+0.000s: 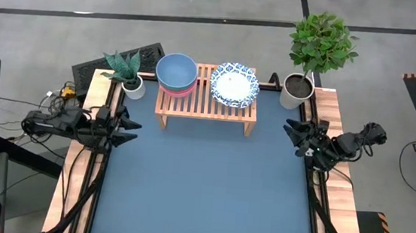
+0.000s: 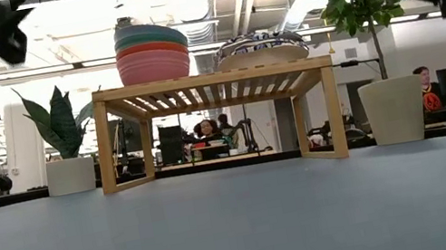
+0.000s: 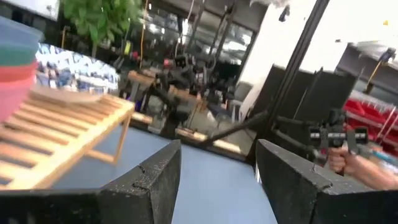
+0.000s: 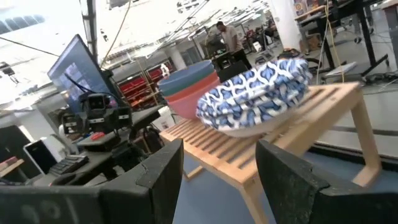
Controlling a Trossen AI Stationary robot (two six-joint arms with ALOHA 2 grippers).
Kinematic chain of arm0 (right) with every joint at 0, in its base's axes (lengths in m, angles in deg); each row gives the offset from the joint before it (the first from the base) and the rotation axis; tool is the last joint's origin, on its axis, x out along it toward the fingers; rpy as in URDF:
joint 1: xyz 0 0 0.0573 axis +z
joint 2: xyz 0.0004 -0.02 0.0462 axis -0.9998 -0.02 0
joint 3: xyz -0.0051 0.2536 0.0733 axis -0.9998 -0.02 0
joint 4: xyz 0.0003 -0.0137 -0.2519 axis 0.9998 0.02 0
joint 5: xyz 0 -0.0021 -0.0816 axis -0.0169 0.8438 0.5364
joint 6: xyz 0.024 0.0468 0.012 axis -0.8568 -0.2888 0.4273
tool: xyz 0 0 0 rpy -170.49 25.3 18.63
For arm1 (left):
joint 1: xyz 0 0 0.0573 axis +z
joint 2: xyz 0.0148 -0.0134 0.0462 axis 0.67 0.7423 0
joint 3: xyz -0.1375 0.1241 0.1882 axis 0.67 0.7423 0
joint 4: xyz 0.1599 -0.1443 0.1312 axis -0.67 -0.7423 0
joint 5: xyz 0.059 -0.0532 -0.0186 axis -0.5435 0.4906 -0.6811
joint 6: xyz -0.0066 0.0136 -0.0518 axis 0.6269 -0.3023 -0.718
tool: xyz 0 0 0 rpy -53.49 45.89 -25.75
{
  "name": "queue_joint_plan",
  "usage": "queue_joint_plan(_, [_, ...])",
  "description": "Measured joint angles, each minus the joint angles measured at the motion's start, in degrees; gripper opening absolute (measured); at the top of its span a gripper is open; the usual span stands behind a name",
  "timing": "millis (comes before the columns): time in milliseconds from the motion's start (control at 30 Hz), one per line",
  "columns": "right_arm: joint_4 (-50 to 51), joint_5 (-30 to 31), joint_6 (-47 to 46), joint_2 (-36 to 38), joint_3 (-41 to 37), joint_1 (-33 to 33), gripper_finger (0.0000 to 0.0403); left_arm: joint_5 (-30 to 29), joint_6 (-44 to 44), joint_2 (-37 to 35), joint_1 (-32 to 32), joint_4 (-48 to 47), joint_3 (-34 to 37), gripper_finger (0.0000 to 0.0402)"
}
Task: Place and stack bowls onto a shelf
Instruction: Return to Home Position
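The light-wood shelf [image 1: 206,105] stands at the table's far middle. On its left part the blue, teal, red-orange and pink bowls sit nested, blue on top; the stack also shows in the low view [image 2: 152,53]. On its right part sit the white bowls with blue patterned rims [image 1: 234,84], stacked; they also show in the right wrist view [image 4: 258,96]. My left gripper [image 1: 133,127] is open and empty at the table's left edge. My right gripper [image 1: 291,131] is open and empty at the table's right edge.
A white pot with a spiky plant [image 1: 130,79] stands left of the shelf, and a white pot with a leafy tree [image 1: 298,90] stands right of it. The blue tabletop [image 1: 202,184] spreads in front of the shelf. People show in the room beyond.
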Motion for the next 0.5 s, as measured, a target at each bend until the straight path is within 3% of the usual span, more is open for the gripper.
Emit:
queue_joint_plan(400, [-1.9, 1.2, -14.1, -0.2, -12.0, -2.9, 0.0226, -0.1, 1.6, 0.2, 0.0, -4.2, -0.1, 0.0193])
queue_joint_plan(500, [-4.0, 0.2, -13.6, -1.4, -12.5, -3.2, 0.0226, -0.6, 1.9, 0.2, 0.0, -4.9, 0.3, 0.0193])
